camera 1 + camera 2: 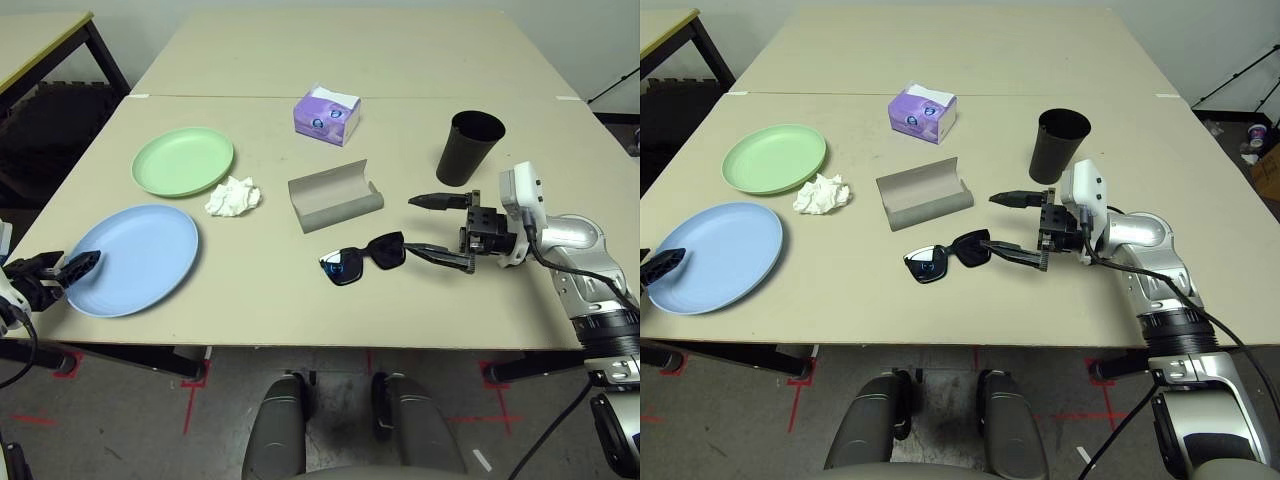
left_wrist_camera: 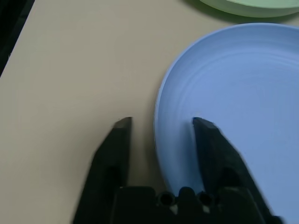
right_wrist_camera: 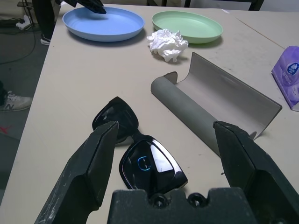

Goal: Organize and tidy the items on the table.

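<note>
Spanning the room, the table (image 1: 300, 290) shows left jaws straddling the light blue plate (image 1: 135, 258) rim, right jaws open.

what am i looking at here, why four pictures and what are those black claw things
It is a humanoid robot at a table, tidying it. Two pictures come from cameras in its head, looking down; the other two sit on its wrists, looking along the fingers. The black claws are its hands. The left hand straddles the rim of the light blue plate, one finger over the plate and one outside, not yet clamped. The right hand is open beside the black sunglasses, holding nothing. Also there: a pale green plate, crumpled tissue, open grey glasses case, black cup and purple tissue box.
</note>
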